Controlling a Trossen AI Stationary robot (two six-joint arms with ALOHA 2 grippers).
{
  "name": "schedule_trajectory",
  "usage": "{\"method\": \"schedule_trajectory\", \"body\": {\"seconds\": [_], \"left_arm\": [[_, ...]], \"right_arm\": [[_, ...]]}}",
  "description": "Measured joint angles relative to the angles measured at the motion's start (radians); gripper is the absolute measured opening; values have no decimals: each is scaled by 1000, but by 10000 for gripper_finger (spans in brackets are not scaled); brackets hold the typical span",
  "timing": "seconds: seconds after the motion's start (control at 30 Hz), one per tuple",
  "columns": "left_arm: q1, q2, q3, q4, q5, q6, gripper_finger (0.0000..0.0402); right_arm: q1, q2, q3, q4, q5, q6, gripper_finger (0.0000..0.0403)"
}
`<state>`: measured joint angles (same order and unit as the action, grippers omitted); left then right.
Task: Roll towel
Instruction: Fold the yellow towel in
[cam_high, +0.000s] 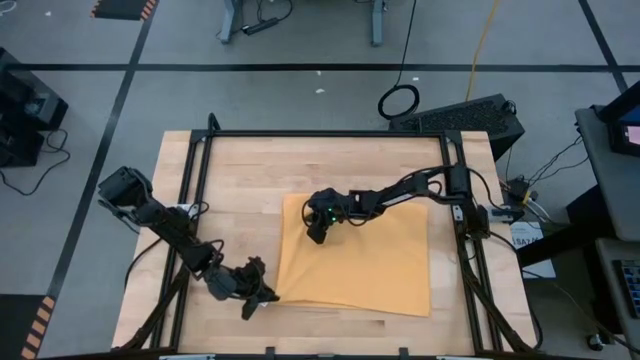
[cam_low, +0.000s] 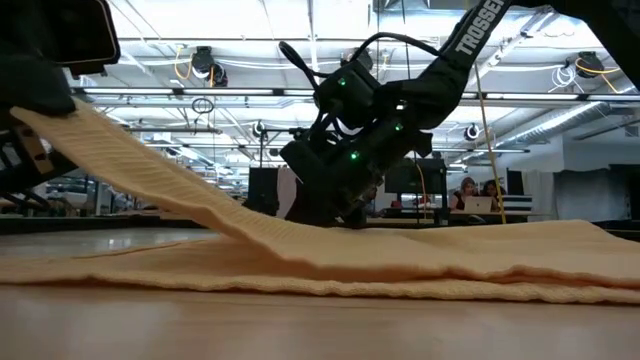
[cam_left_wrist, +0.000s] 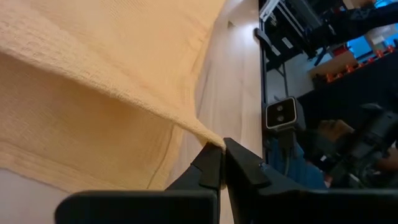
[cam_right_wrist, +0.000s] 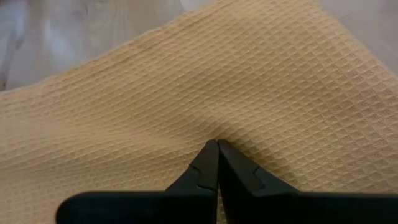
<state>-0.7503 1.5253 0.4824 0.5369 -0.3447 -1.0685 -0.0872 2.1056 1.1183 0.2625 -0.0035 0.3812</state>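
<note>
The mustard-yellow towel (cam_high: 360, 258) lies on the wooden table, folded into at least two layers. My left gripper (cam_high: 262, 293) is at its near left corner, shut on it. In the low view that corner (cam_low: 60, 125) is raised, and the cloth slopes down from it to the rest of the towel (cam_low: 450, 255). My right gripper (cam_high: 320, 226) is over the towel's far left part, shut with its tips on the cloth (cam_right_wrist: 217, 144). No white tag shows. My left gripper pinches the tip of the upper layer's corner (cam_left_wrist: 208, 135) between its two fingers. That corner is lifted off the lower layer (cam_left_wrist: 74, 143), which stays flat on the table. The cloth runs taut away from the fingers. My right gripper comes at the towel from above, slanting down. Its shut fingertips meet the top surface near the far left corner (cam_right_wrist: 214, 135), where the cloth puckers toward the tips. I cannot tell if a fold is caught between them. The towel lies on the table there.
A black metal frame (cam_high: 320, 134) runs round the table's far, left and right sides. Bare wood (cam_high: 235, 200) lies left of the towel and along the near edge. Beyond the table are cables on the floor and a keyboard (cam_high: 455, 112) on a desk at the right.
</note>
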Motion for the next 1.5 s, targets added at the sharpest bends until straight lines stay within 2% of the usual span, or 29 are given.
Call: {"method": "schedule_trajectory", "body": {"seconds": [0.3, 0.5, 0.57, 0.7, 0.8, 0.87, 1.07, 1.3, 1.43, 1.5], "left_arm": [[-5, 0, 0, -17, 19, -26, 19], [-5, 0, 0, -23, 65, -26, 76], [-4, 0, 0, -23, 142, -20, 95], [-5, 0, 0, -23, 369, -2, 110], [-4, -13, 0, -28, 431, 10, 111], [6, -30, 0, -32, 412, 64, 111], [63, -52, 0, -104, 219, 296, 111], [222, -55, 0, -246, -49, 539, 111], [347, -57, 21, -232, -84, 716, 111], [407, -70, 37, -232, -83, 800, 111]], "right_arm": [[0, 0, -1, -1, 0, -8, 0], [-1, 1, -2, 1, 2, -15, 0], [-1, 1, -2, 1, 1, -22, 0], [3, 1, -2, 1, 2, -27, 0], [3, 2, -2, 2, 1, -27, 0], [3, 2, -2, 2, 1, -27, 0], [3, -22, -4, -23, -2, -45, 0], [11, -221, -6, -221, -24, -117, 0], [77, -323, -35, -241, -17, -138, 0], [134, -348, -74, -191, 21, -118, 0]]}}
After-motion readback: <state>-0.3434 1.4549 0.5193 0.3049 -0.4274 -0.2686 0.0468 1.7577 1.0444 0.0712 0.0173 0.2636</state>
